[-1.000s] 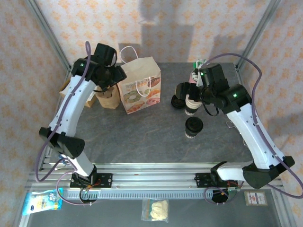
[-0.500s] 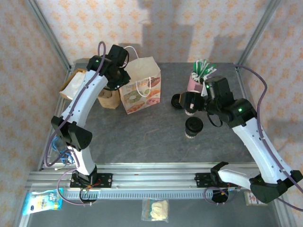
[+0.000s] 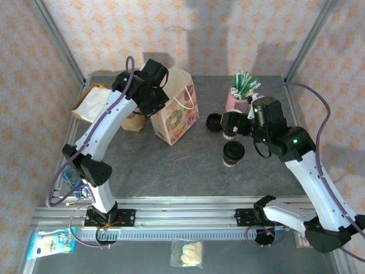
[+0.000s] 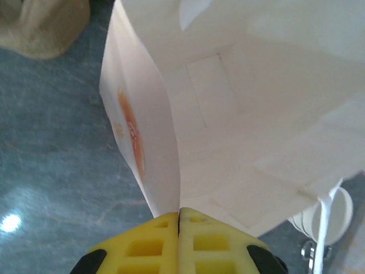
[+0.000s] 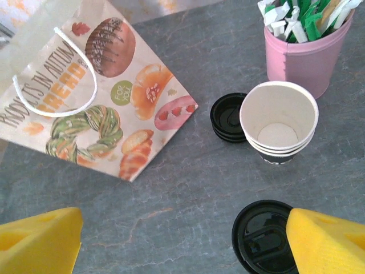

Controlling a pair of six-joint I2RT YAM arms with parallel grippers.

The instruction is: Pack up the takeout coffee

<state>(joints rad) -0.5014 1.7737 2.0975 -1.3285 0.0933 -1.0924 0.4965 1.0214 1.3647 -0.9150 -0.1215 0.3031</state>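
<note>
Paper bag [image 3: 177, 114]: beige, printed with pastries, white cord handles, stood tilted on the grey table [image 3: 171, 171].
Left gripper [image 4: 179, 220]: yellow fingers pinched tight on the bag's upper rim.
Right gripper [image 5: 182, 245]: spread wide, holding nothing, right of the bag.
Takeout coffee [image 3: 233, 153]: small black-lidded paper cup, upright, right of the bag, well apart from it.
</note>
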